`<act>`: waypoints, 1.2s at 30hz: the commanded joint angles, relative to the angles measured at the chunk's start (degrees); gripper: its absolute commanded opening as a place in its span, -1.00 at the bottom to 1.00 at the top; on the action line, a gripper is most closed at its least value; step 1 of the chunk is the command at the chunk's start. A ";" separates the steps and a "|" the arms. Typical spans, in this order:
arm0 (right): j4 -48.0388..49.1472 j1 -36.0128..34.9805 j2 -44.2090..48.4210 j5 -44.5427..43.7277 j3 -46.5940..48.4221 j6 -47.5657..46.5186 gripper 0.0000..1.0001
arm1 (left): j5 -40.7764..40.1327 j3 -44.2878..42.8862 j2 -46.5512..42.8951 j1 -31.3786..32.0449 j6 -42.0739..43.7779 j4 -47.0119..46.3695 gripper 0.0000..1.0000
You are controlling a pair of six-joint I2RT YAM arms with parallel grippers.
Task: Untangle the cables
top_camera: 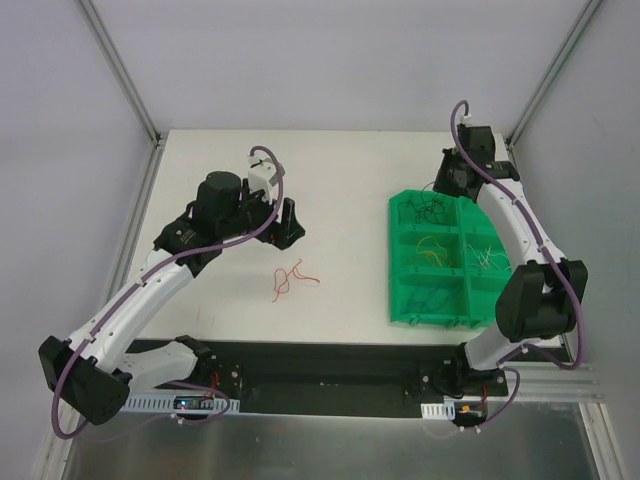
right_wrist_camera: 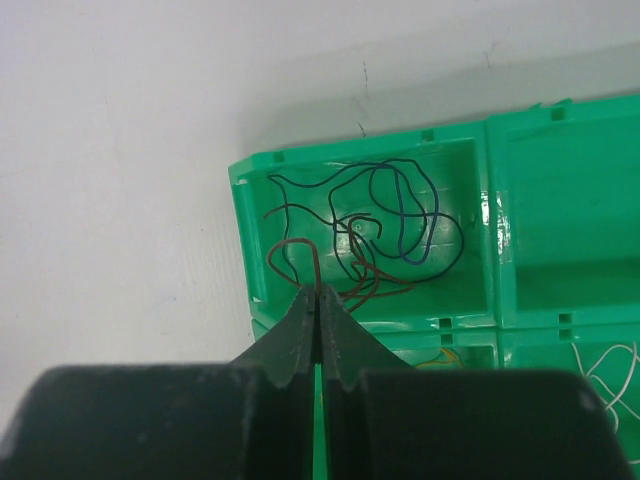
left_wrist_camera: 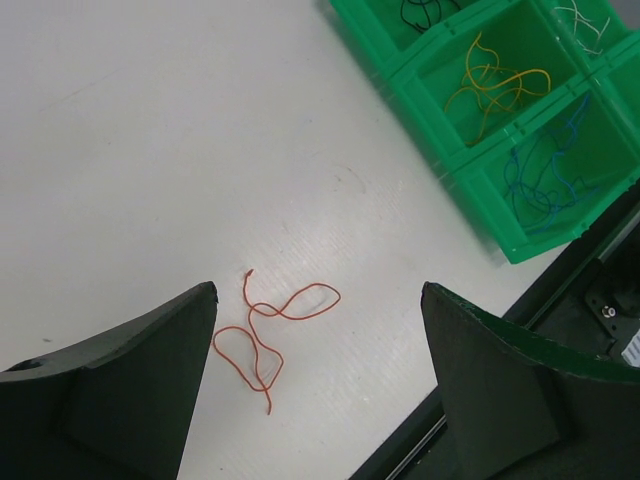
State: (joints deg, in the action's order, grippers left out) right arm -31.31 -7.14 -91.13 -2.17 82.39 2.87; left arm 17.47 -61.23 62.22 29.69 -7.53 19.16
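Note:
A single red cable [top_camera: 290, 280] lies kinked in loops on the white table, seen in the left wrist view as an orange-red strand [left_wrist_camera: 265, 330]. My left gripper [top_camera: 278, 225] [left_wrist_camera: 315, 290] hovers open above it, the strand nearer the left finger. My right gripper [top_camera: 440, 185] [right_wrist_camera: 318, 290] is shut over the far-left compartment of the green tray [top_camera: 395, 262], its tips pinching a dark red cable [right_wrist_camera: 290, 243] that loops up from a bunch of black and blue cables [right_wrist_camera: 400, 210].
The tray's other compartments hold yellow cables [left_wrist_camera: 495, 90], blue cables [left_wrist_camera: 545, 175] and white cables [top_camera: 488, 255]. A black base rail [top_camera: 330, 365] runs along the near table edge. Frame posts stand at the far corners.

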 commanded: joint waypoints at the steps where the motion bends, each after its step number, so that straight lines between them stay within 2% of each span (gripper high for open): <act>1: 2.31 0.28 4.72 1.56 -0.21 1.70 -0.99 | -3.84 0.24 -0.43 0.63 2.61 -0.97 0.65; 7: 1.78 0.37 14.74 1.47 -1.53 -0.58 -0.99 | -7.98 -0.20 5.36 0.63 3.48 -0.26 0.63; 9: 0.81 0.37 18.25 -2.02 -1.62 -1.21 -0.99 | -9.21 -0.20 8.26 0.63 3.92 -0.26 0.63; 13: 5.03 0.37 25.90 -0.29 -7.23 -0.32 -0.99 | -14.21 -3.09 14.32 0.02 4.19 1.23 0.64; 16: 8.45 0.37 31.17 -2.47 -13.64 -0.50 -0.99 | -15.80 -3.90 15.65 -1.12 -0.54 0.62 0.68; 18: 9.69 0.37 34.25 -6.42 -18.91 1.77 -0.99 | -13.88 -3.54 16.09 -1.65 -4.67 -2.09 0.68; 21: 10.83 0.46 36.90 -5.48 -22.88 2.67 -0.99 | -12.82 -4.86 17.23 -1.74 -9.16 -2.81 0.69; 26: -0.04 1.07 35.77 -9.60 -16.75 2.49 -0.99 | -14.13 -5.39 16.36 -2.44 -5.84 -1.14 0.80; 28: -3.92 1.68 34.71 -9.25 -14.99 1.44 -0.99 | -14.22 -6.17 16.44 -3.06 -3.21 -0.88 0.81; 31: -10.94 3.35 33.13 -8.30 -11.39 2.40 -0.99 | -14.84 -8.28 16.88 -3.85 -4.59 0.27 0.81; 34: -13.24 3.80 33.83 -6.26 -11.81 0.82 -0.99 | -13.61 -11.00 18.02 -4.03 -4.86 0.88 0.82; 36: -17.35 4.50 34.44 -11.67 -10.94 3.79 -0.99 | -12.91 -12.33 18.90 -4.03 -5.13 2.02 0.86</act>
State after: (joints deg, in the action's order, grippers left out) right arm -39.24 -3.70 -57.69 -9.58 69.01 4.36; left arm 3.95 -69.04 79.90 26.11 -12.62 20.03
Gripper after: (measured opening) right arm 0.011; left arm 0.909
